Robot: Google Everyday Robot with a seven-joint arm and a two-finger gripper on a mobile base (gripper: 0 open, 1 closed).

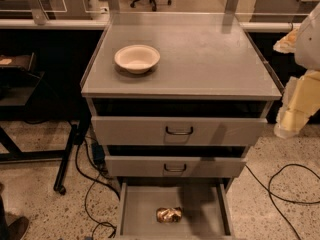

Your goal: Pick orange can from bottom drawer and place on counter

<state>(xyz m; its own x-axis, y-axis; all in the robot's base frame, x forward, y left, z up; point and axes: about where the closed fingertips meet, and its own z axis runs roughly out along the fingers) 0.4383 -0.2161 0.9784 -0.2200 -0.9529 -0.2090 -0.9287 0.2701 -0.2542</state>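
Note:
The orange can (169,214) is a small dented golden can lying on the floor of the bottom drawer (140,214), which is pulled out and open at the foot of the grey cabinet. The counter (210,59) is the flat grey cabinet top. My gripper (292,111) shows as a pale yellow and white shape at the right edge of the view, beside the cabinet's right side at about counter height. It is well above and to the right of the can, and nothing is seen in it.
A cream round bowl (137,58) sits on the counter's left part. Two handled grey drawers (179,131) are slightly pulled out above the bottom one. Black cables (280,189) lie on the speckled floor at both sides. A dark table frame (30,109) stands at left.

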